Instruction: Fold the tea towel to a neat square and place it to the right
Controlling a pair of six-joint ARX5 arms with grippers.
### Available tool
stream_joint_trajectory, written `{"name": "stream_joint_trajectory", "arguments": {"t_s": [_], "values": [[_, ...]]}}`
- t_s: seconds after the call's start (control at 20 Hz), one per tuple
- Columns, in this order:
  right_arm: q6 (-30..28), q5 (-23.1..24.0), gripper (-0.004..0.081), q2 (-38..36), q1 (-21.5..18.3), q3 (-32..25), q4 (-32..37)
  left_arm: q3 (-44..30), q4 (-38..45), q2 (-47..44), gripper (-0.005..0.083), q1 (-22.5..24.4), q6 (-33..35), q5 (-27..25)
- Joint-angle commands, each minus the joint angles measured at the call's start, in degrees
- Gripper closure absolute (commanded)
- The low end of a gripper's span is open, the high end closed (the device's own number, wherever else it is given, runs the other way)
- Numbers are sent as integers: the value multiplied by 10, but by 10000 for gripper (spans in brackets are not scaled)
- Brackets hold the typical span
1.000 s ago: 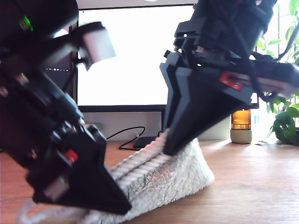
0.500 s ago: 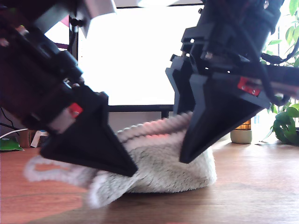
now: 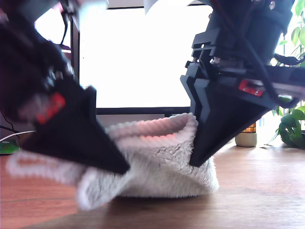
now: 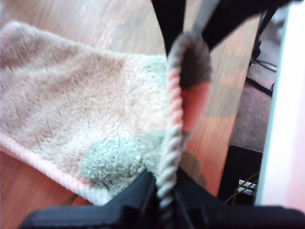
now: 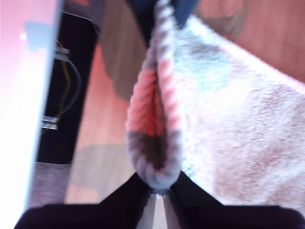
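Both tools (image 4: 164, 200) (image 5: 159, 191) pinching towel (image 3: 162, 162) hem.

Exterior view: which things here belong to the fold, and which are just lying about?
In the job:
tea towel
my first gripper, clamped on its hem
my second gripper, clamped on its hem

Lying about:
monitor
amber jar
houseplant
cables
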Motion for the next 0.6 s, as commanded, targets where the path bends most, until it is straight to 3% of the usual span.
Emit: {"name": "stream_joint_trajectory", "arguments": {"t_s": [0.0, 0.3, 0.55], "values": [[17, -3, 781, 1, 9, 3, -13, 5, -17, -5, 795, 0, 2, 6], [105, -15, 781, 1, 25, 4, -57, 14, -102, -5, 794, -1, -2, 55], [176, -50, 781, 1, 28, 3, -110, 88, -223, -5, 794, 0, -2, 106]]}}
